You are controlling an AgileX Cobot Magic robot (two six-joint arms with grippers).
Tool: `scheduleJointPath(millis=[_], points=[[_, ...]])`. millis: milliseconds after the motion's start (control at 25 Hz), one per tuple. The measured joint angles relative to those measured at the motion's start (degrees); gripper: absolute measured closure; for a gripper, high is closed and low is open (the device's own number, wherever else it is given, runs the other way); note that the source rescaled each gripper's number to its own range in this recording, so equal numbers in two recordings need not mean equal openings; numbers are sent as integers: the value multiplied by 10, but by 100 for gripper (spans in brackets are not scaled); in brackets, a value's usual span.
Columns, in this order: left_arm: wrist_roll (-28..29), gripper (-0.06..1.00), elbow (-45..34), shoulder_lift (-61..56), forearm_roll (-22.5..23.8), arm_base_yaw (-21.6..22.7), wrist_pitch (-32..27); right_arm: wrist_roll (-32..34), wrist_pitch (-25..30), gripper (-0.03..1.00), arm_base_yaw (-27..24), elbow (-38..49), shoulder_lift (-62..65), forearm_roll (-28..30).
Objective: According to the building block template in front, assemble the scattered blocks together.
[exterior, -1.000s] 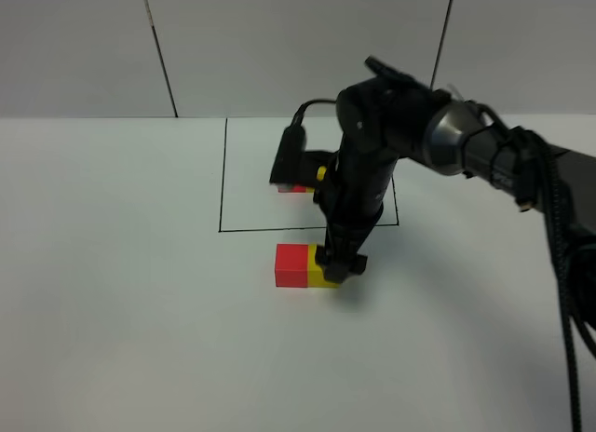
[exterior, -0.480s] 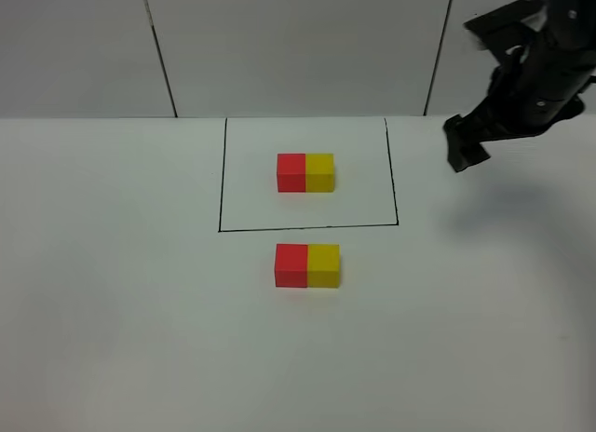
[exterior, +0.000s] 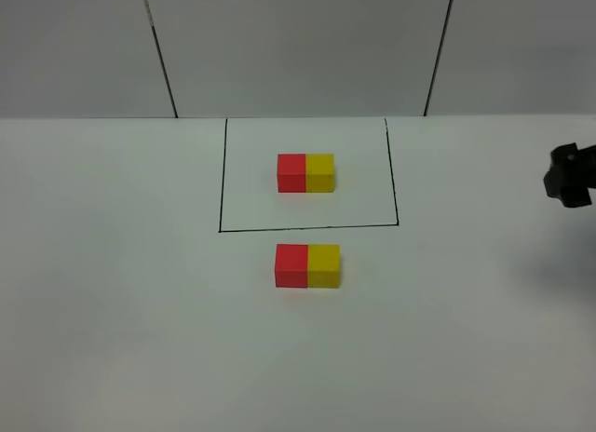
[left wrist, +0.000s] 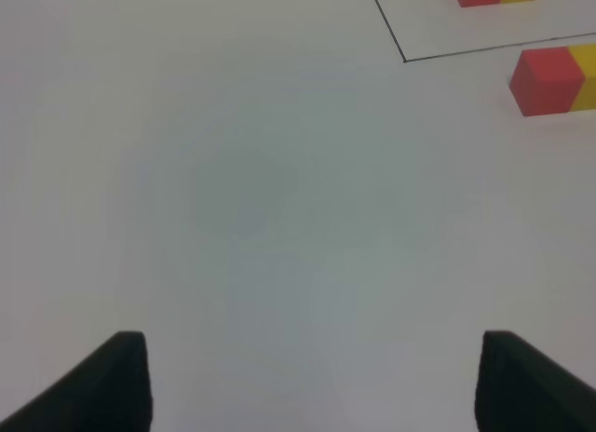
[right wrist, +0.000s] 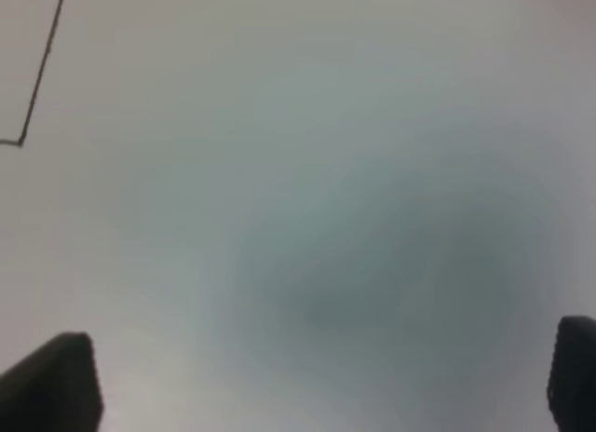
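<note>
Red and yellow show twice on the white desk in the exterior high view. In the upper middle of the frame, the building block template sits inside a thin black-line rectangle, its red cube on the left and its yellow cube on the right, joined face to face. Just below the rectangle's lower line, outside it, the scattered blocks lie side by side in the same order: the red block on the left and the yellow block on the right, touching along one face, so the pair matches the template above it. Nothing holds either block. At the far right edge of that frame, well apart from both pairs, a small black piece of the right gripper shows; its shape there is too cut off to read. In the right wrist view, the right gripper's two dark fingertips stand wide apart at the lower corners, released over bare desk, with a corner of the black line at the upper left. In the left wrist view, the left gripper is likewise spread and empty, its fingertips at the lower corners, and the red block appears at the upper right of the frame with the template's edge beyond it.
</note>
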State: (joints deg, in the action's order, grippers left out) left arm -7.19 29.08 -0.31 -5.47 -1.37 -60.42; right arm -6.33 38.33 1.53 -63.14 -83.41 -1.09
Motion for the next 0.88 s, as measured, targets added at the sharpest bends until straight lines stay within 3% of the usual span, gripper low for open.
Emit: scheduleJointPath(millis=[360, 880], points=[[0, 34, 0, 0, 0, 0, 0, 49, 18, -3, -7, 172, 229, 6], [0, 34, 0, 0, 0, 0, 0, 76, 174, -3, -7, 284, 578, 31]])
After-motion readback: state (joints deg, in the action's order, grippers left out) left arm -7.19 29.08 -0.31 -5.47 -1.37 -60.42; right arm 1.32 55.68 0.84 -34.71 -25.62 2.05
